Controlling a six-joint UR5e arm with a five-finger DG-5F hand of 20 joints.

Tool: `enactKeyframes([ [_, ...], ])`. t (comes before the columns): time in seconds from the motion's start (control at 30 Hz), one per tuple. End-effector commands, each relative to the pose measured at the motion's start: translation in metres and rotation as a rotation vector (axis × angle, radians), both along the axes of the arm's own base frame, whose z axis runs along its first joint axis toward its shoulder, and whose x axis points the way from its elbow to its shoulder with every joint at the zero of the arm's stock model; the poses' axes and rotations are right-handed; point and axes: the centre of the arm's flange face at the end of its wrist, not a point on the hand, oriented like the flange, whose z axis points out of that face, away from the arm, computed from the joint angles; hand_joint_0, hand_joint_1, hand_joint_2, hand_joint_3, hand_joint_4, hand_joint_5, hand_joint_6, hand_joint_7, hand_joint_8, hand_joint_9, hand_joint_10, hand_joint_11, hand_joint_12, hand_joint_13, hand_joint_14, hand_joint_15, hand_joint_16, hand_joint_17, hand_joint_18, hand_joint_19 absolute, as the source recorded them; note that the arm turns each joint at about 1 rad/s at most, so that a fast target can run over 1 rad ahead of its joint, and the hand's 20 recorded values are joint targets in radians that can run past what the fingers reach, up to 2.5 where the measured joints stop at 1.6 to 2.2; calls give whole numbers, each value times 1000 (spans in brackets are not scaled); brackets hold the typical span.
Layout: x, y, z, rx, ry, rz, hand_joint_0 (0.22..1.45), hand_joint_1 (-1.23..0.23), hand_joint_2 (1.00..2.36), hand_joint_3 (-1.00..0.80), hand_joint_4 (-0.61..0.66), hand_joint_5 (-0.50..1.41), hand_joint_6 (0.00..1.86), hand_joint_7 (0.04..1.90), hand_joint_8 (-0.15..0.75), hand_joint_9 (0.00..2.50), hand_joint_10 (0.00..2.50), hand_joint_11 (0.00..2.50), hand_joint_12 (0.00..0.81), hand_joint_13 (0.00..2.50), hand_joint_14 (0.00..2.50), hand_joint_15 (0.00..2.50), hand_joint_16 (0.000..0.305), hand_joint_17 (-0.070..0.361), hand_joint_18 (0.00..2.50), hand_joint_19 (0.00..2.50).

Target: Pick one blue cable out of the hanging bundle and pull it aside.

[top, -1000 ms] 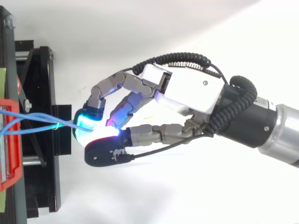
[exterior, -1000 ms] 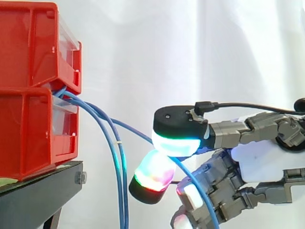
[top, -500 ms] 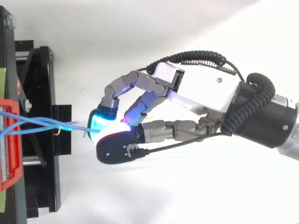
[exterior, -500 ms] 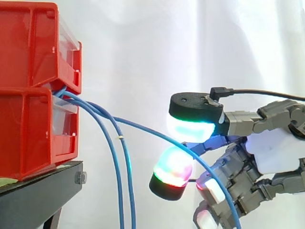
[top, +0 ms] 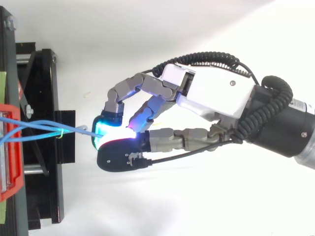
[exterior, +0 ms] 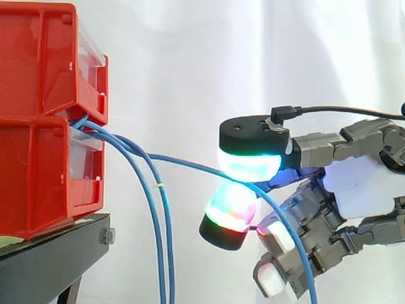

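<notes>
Left: I'm seeing red bins sitting stacked on the black stand, the blue bundle hanging down from between them. One blue cable is stretching rightward, apart from the rest. Right: the hand is pinching it, fingers closing on it between glowing pads.

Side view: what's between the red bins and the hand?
In side view, one blue cable spans that gap, pinched by the hand; the other blue cables hang near the red bins.
</notes>
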Motion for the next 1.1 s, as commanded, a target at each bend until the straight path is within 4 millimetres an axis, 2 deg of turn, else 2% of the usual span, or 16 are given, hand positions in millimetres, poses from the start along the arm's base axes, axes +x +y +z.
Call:
enactKeyframes([
  [0.0, 1, 1, 4, -1, 3, 0, 580, -722, 1013, -56, 17, -91, 941, 919, 308, 1183, 26, 816, 372, 950, 23, 593, 63, 142, 773, 450],
  [0.3, 3, -2, 34, -9, 35, -3, 601, -781, 1000, 46, -75, -74, 939, 984, 320, 1212, 22, 795, 384, 968, 22, 575, 68, 152, 815, 425],
  [0.4, 1, -4, 37, -15, 52, -12, 598, -798, 1083, 62, -167, -68, 940, 1027, 316, 1216, 23, 785, 377, 977, 21, 589, 66, 149, 826, 419],
  [0.5, 0, -4, 36, -17, 63, -9, 582, -809, 1224, 57, -242, -66, 944, 1067, 307, 1231, 23, 772, 368, 991, 21, 588, 65, 147, 839, 416],
  [0.6, 0, -6, 36, -18, 64, -15, 594, -829, 1275, 61, -318, -66, 951, 1079, 292, 1239, 24, 774, 353, 997, 21, 593, 63, 142, 839, 415],
  [0.7, 0, -6, 36, -19, 65, -15, 605, -819, 1224, 65, -313, -72, 957, 1043, 287, 1242, 26, 768, 351, 998, 22, 603, 62, 140, 836, 421],
  [0.87, 0, -6, 35, -17, 68, -9, 666, -823, 1068, 76, -325, -82, 965, 1082, 276, 1222, 24, 765, 338, 980, 22, 595, 58, 130, 806, 443],
  [1.07, -2, -5, 31, -9, 73, -10, 622, -752, 1238, -11, -305, -87, 978, 1018, 285, 1210, 24, 778, 346, 986, 24, 621, 59, 133, 810, 476],
])
